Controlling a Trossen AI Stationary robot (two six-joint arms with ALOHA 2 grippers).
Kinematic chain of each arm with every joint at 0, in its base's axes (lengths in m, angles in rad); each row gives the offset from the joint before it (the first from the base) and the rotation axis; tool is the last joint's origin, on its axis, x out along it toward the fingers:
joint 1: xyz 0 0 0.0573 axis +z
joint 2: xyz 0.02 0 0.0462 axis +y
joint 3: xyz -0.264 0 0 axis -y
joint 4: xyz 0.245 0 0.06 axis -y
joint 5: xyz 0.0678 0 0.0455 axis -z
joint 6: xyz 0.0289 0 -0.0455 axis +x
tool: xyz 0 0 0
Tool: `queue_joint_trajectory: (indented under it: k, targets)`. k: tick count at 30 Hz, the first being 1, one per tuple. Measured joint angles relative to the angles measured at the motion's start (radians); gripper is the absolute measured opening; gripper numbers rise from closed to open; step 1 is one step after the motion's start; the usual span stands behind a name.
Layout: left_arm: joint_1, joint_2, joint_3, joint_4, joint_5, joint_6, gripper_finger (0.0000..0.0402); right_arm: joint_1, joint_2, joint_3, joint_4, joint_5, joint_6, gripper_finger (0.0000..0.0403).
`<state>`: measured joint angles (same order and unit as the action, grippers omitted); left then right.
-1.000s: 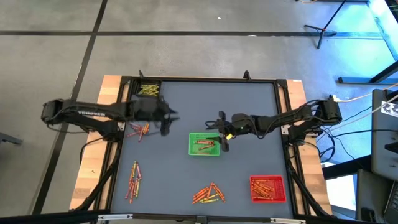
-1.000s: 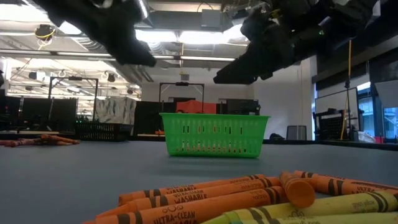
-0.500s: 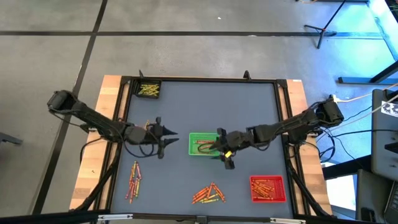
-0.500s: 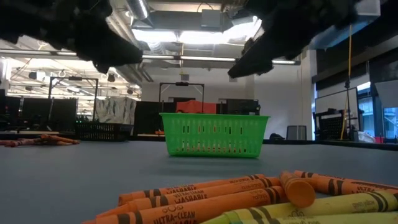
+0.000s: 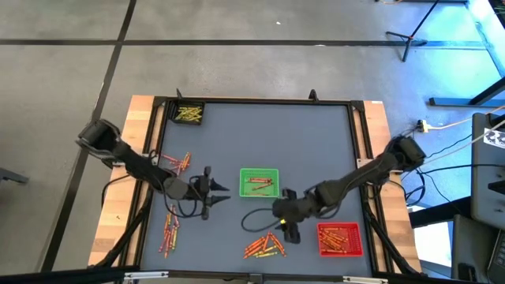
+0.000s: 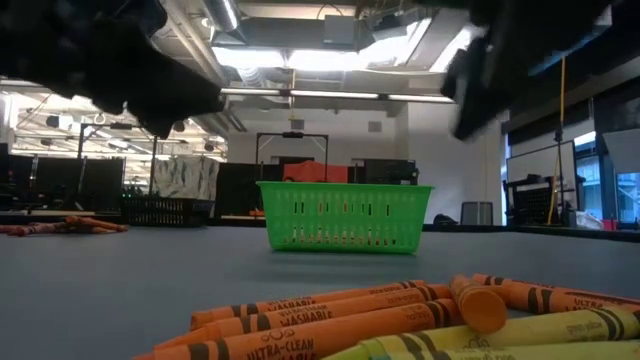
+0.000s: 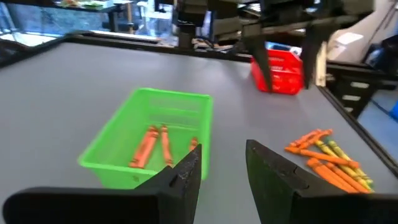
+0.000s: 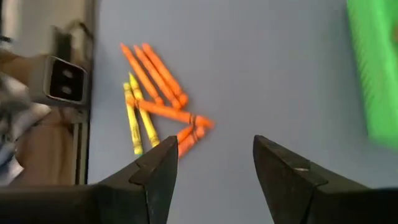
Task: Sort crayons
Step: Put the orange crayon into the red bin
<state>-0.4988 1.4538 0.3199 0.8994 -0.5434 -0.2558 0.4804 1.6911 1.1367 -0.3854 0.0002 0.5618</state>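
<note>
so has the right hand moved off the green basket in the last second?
Yes. In the high view the right hand was at the green plastic basket's right edge; now it is open above the orange and yellow crayon pile.

Grey-blue worktop (image 5: 316,142), bright green basket (image 5: 259,182), red tray (image 5: 339,240), orange and yellow crayons (image 5: 264,245), black tray (image 5: 188,114) of yellow ones.

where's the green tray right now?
In the high view the green tray sits near the table's middle, between the left hand and the right hand, with a few orange crayons inside; an orange-and-yellow crayon pile lies nearer the front edge.
</note>
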Motion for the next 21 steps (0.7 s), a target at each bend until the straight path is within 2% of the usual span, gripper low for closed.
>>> queue_joint_trajectory:
  k: [5, 9, 17, 21]
  targets:
    - [-0.057, 0.1, 0.015, 0.082, 0.004, -0.004, 0.011, 0.042, 0.104, 0.1, -0.174, -0.055, 0.219, 0.0207]
    - [-0.067, 0.12, 0.051, 0.084, 0.007, 0.007, 0.011, 0.068, 0.186, 0.156, -0.217, -0.054, 0.348, 0.0207]
    - [-0.067, 0.12, 0.082, 0.081, 0.002, 0.028, 0.011, 0.085, 0.31, 0.25, -0.239, -0.063, 0.412, 0.0207]
    - [-0.067, 0.12, 0.082, 0.081, 0.001, 0.024, 0.011, 0.084, 0.342, 0.28, -0.253, -0.034, 0.415, 0.0207]
